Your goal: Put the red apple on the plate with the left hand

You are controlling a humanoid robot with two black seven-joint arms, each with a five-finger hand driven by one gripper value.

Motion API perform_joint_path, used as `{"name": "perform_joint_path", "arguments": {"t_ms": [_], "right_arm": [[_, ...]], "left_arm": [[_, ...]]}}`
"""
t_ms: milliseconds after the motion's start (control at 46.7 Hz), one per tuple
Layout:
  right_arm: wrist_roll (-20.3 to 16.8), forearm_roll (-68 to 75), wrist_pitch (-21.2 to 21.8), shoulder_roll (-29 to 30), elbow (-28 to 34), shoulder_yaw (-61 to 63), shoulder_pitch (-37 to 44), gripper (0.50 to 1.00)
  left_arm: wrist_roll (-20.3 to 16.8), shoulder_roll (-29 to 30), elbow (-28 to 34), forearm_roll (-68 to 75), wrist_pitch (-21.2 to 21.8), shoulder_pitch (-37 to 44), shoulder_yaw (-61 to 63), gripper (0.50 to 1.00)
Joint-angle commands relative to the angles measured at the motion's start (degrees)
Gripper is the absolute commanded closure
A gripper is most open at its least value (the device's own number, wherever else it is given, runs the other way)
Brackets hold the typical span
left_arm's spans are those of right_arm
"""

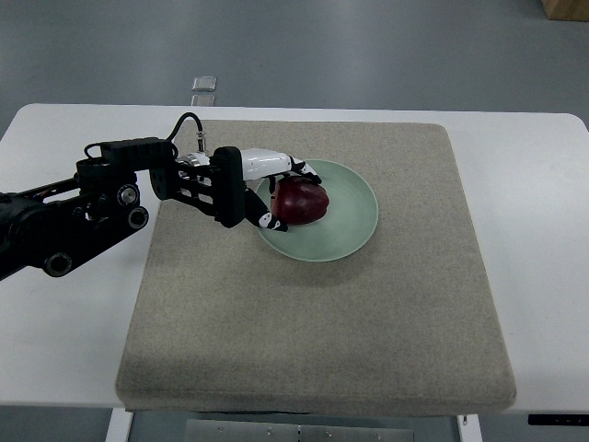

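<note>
A dark red apple (302, 202) rests on the pale green plate (354, 226), left of the plate's centre. My left hand (276, 193) reaches in from the left edge on its black arm. Its white fingers (296, 167) curl around the apple's left side, some above it and one black-tipped finger below at the plate's near-left rim. The hand is shut on the apple. My right arm does not show.
The plate lies on a grey-beige mat (313, 313) covering most of a white table (543, 230). A small clear object (203, 83) sits on the floor beyond the table's far edge. A brown box corner (566, 7) shows top right.
</note>
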Motion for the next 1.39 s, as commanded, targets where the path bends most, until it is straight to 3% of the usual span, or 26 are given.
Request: {"name": "perform_joint_path", "arguments": {"t_ms": [0, 43, 86, 171, 257, 450, 685, 813, 1113, 1370], "right_arm": [[0.00, 0.02, 0.00, 0.00, -0.08, 0.00, 0.00, 0.572], [0.00, 0.02, 0.00, 0.00, 0.00, 0.00, 0.00, 0.572], [0.00, -0.06, 0.00, 0.00, 0.00, 0.00, 0.00, 0.572], [0.00, -0.06, 0.00, 0.00, 0.00, 0.00, 0.00, 0.572], [0.00, -0.06, 0.00, 0.00, -0.08, 0.00, 0.00, 0.572], [0.00, 0.02, 0.00, 0.00, 0.00, 0.00, 0.00, 0.572], [0.00, 0.02, 0.00, 0.00, -0.08, 0.00, 0.00, 0.572], [0.00, -0.06, 0.00, 0.00, 0.00, 0.00, 0.00, 0.572], [0.00, 0.02, 0.00, 0.00, 0.00, 0.00, 0.00, 0.572], [0.00, 0.02, 0.00, 0.00, 0.00, 0.00, 0.00, 0.572]], "left_arm": [[-0.01, -0.18, 0.06, -0.54, 0.02, 0.09, 0.06, 0.869], [-0.01, -0.27, 0.06, -0.62, 0.11, 0.09, -0.03, 0.702], [-0.01, -0.27, 0.06, -0.62, 0.20, 0.09, -0.03, 0.611], [-0.01, -0.27, 0.06, -0.71, 0.28, 0.18, -0.03, 0.542], [0.08, -0.27, 0.06, -0.71, 0.28, 0.18, -0.03, 0.508], [-0.01, -0.01, -0.11, -5.88, 0.20, 0.01, -0.21, 0.504], [-0.01, 6.32, 0.94, -39.17, 0.02, -2.81, -0.21, 0.504], [-0.01, 7.20, 7.43, -57.99, -0.42, -3.69, -0.21, 0.504], [1.22, 11.86, 11.04, -77.78, -1.82, -2.81, -1.35, 0.504], [7.72, 13.36, 13.68, -93.16, -7.79, -2.37, -1.61, 0.504]]}}
